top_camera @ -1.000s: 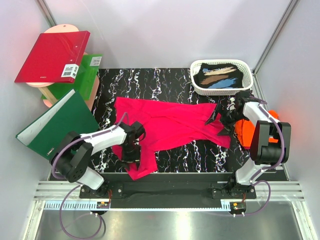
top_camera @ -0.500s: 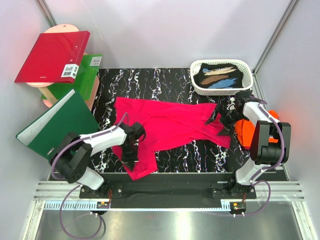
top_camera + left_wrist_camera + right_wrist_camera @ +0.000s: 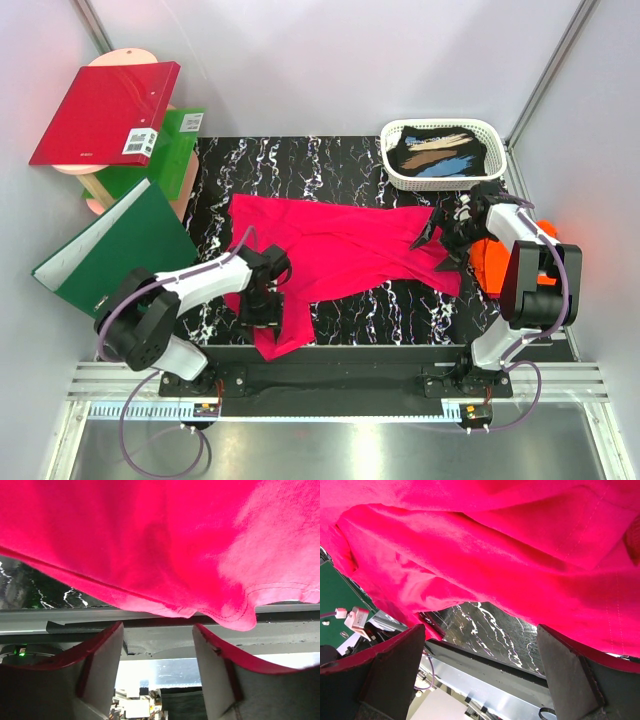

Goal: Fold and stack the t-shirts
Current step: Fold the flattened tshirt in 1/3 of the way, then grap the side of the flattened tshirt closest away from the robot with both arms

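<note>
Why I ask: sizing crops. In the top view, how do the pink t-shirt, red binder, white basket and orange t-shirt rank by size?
Largest first:
pink t-shirt
red binder
white basket
orange t-shirt, only partly visible

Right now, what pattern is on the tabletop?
The tabletop is black with white veins, like marble; the overhead view shows it best.
</note>
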Motion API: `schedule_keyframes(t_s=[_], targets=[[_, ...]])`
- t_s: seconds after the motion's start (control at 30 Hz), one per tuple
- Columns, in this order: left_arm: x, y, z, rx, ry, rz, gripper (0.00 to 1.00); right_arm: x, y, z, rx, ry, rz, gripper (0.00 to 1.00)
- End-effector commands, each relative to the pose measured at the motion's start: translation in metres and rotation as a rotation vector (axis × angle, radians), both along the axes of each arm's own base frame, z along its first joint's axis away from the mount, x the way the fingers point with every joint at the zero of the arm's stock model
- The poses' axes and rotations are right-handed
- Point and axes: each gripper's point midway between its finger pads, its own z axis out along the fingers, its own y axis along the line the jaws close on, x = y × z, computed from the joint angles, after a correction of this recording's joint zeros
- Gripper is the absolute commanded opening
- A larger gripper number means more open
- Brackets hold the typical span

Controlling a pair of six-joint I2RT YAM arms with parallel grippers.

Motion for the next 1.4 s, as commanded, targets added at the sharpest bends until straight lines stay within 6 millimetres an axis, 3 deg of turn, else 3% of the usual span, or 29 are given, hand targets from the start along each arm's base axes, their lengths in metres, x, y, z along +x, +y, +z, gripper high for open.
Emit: schedule_keyframes(t_s=[0.0, 0.3, 0.33, 0.37, 0.43, 0.47, 0.8, 0.93, 0.97, 1.1, 1.2, 1.37], targets=[[-0.001, -0.005, -0.005, -0.02, 0.017, -0.014, 0.56, 0.009, -0.002, 0.007, 0.003, -0.049, 0.011, 1.0], [-0.001, -0.008, -0.023, -0.002, 0.063, -0.046, 0.57, 0.01, -0.003, 0.008, 0.005, -0.051, 0.009, 1.0], [0.0, -0.009, -0.024, -0.002, 0.063, -0.049, 0.53, 0.01, -0.004, 0.007, 0.005, -0.049, 0.008, 1.0], [0.0, -0.008, -0.025, 0.005, 0.071, -0.055, 0.31, 0.01, -0.003, 0.008, 0.005, -0.051, 0.009, 1.0], [0.002, -0.008, -0.024, 0.008, 0.063, -0.055, 0.04, 0.01, -0.003, 0.008, 0.01, -0.048, 0.006, 1.0], [0.003, -0.008, -0.022, 0.012, 0.052, -0.053, 0.0, 0.011, -0.003, 0.008, 0.012, -0.05, 0.006, 1.0], [-0.004, 0.009, 0.0, 0.066, 0.028, -0.037, 0.0, 0.011, -0.005, 0.014, 0.002, -0.054, -0.003, 1.0], [-0.004, 0.016, 0.002, 0.1, 0.012, -0.026, 0.0, 0.009, -0.036, 0.026, -0.143, -0.051, -0.08, 1.0], [-0.003, 0.016, 0.001, 0.103, 0.014, -0.029, 0.0, 0.008, -0.052, 0.025, -0.175, -0.043, -0.136, 1.0], [0.006, 0.015, -0.004, 0.132, 0.018, -0.05, 0.0, -0.011, -0.086, 0.019, -0.161, 0.022, -0.332, 1.0], [0.013, 0.012, -0.005, 0.14, 0.02, -0.073, 0.0, -0.027, -0.099, 0.012, -0.124, 0.055, -0.447, 1.0], [0.026, 0.008, -0.005, 0.146, 0.011, -0.111, 0.0, -0.038, -0.087, -0.006, -0.037, 0.105, -0.482, 0.98]])
